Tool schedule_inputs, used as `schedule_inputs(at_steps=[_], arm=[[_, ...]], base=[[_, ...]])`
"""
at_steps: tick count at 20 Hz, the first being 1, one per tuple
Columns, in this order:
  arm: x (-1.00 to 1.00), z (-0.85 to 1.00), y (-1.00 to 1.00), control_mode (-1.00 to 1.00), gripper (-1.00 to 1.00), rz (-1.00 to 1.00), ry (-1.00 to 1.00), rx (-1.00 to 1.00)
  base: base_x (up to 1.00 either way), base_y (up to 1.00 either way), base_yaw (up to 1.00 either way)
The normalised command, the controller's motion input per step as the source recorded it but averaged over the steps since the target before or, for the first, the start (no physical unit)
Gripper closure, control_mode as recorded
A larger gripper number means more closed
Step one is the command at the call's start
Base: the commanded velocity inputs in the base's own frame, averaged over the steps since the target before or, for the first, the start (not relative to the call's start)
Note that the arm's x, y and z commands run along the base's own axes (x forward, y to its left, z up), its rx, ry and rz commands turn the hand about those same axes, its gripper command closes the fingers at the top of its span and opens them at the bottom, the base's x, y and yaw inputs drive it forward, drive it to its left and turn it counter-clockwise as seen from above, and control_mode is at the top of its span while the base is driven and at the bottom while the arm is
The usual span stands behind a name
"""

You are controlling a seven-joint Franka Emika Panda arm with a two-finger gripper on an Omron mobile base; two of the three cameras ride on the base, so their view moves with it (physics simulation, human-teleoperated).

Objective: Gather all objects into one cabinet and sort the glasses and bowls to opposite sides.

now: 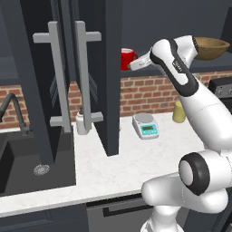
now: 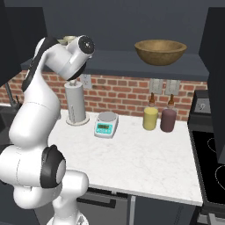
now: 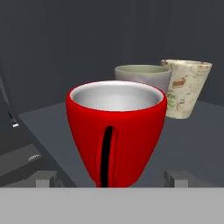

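Red mug (image 3: pixel 116 131): upright on cabinet shelf (image 3: pixel 192 135), handle toward hand. Fingers (image 3: pixel 111 178) spread wide either side, gripping nothing, apparently just set down. Beige mug (image 3: pixel 187 87), small bowl (image 3: pixel 142 75) behind.

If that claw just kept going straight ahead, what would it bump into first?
Most likely the red mug, standing right between the open gripper fingers. Behind it, seemingly further along, sit the small pale bowl and the beige speckled mug.

red mug (image 1: pixel 128 58): in plain view | small pale bowl (image 3: pixel 146 75): mostly behind red mug
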Motion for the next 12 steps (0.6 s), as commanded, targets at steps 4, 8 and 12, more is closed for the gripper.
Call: schedule_inputs(at_steps=[4,8,12], arm=[[0.00,0.00,0.00,-1.00,-1.00,0.00,0.00,0.00],[-0.07,0.00,-0.10,-1.00,-1.00,-0.04,0.00,0.00],[-0.22,0.00,-0.50,-1.00,-1.00,-0.13,0.01,0.00]], base=[[0.00,0.00,0.00],[0.00,0.00,0.00],[0.00,0.00,0.00]])
